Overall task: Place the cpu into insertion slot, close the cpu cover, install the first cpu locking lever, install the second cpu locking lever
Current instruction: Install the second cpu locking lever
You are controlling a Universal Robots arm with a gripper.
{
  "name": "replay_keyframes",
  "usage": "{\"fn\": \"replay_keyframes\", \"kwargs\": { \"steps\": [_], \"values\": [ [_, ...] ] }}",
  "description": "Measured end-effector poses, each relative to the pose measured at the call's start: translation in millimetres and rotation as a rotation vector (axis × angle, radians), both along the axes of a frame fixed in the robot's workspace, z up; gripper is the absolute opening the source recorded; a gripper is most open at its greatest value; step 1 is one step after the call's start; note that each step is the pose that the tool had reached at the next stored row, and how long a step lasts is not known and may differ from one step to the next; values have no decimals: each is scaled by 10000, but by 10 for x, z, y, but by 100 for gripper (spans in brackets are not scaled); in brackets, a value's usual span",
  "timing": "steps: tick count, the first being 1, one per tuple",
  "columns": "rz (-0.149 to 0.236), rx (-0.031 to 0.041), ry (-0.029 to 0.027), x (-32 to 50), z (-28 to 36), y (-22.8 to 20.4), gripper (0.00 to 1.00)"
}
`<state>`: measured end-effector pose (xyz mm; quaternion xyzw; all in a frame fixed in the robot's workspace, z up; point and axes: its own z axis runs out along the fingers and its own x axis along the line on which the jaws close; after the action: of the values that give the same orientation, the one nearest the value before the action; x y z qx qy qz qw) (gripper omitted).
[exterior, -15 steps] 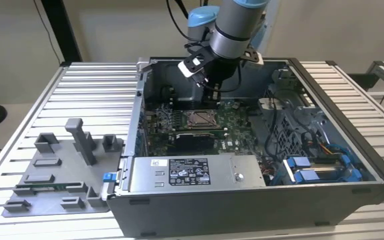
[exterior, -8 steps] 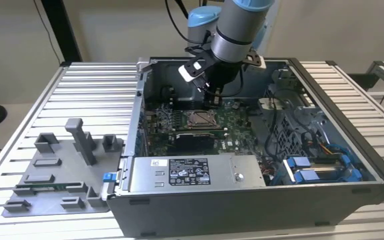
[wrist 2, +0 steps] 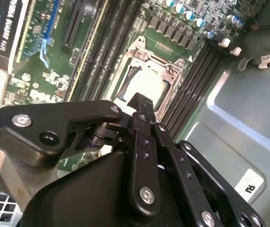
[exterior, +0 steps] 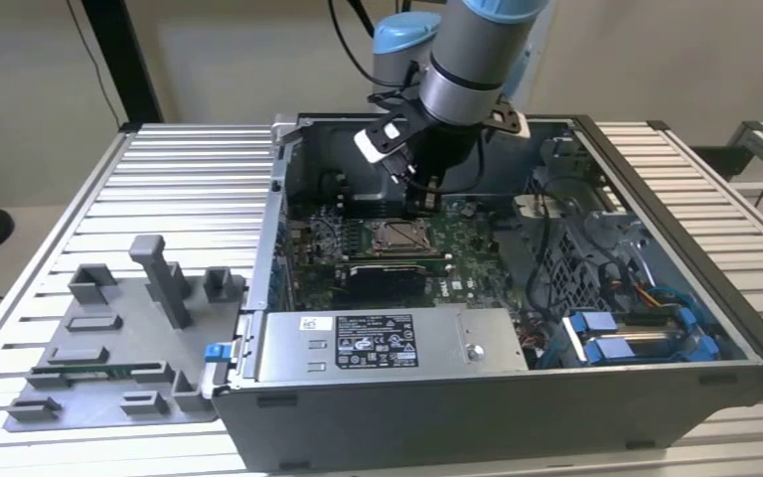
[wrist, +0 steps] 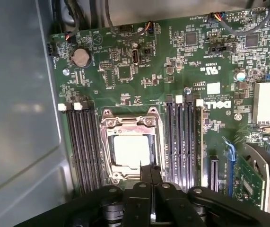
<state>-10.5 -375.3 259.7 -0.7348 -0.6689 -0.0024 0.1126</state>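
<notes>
The cpu (wrist: 131, 150) lies flat in the insertion slot (exterior: 399, 238) on the green board, its silvery top showing. The cpu cover (wrist: 107, 142) lies down around it as a metal frame, also seen as the cpu cover (wrist 2: 148, 55) in the second wrist view. My gripper (wrist: 152, 171) is shut with nothing between its fingers, its tips hanging over one edge of the socket frame. In the exterior view my gripper (exterior: 424, 206) stands inside the case just behind the socket. Whether the tips touch the frame or a lever I cannot tell.
Black memory slots (wrist: 83, 151) flank the socket on both sides. A grey power supply (exterior: 375, 343) fills the case front, blue drive bays (exterior: 634, 333) sit at the exterior view's right. A grey fixture tray (exterior: 103, 348) lies outside the case at the exterior view's left.
</notes>
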Motion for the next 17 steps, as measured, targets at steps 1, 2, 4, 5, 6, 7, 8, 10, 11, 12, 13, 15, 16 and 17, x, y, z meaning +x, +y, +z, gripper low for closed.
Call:
{"fn": "replay_keyframes", "kwargs": {
  "steps": [1,2,4,5,6,7,8,10,11,12,13,15,16,17],
  "values": [
    [0,0,-3,-1,0,-14,0],
    [-1,0,-8,-6,0,-29,0],
    [-2,0,-23,-22,0,-61,0],
    [0,-1,-44,-40,0,-82,0],
    [1,2,-76,-61,-1,-98,0],
    [0,0,-114,-84,-1,-112,0],
    [0,-1,-152,-108,-2,-121,0],
    [0,2,-240,-168,-9,-126,0],
    [0,2,-272,-194,-11,-127,0],
    [-1,1,-303,-223,-15,-127,0],
    [-1,0,-333,-260,-22,-127,0],
    [0,-1,-364,-305,-41,-127,0],
    [0,-2,-367,-314,-52,-127,0],
    [0,-2,-369,-319,-62,-126,0]
  ]
}}
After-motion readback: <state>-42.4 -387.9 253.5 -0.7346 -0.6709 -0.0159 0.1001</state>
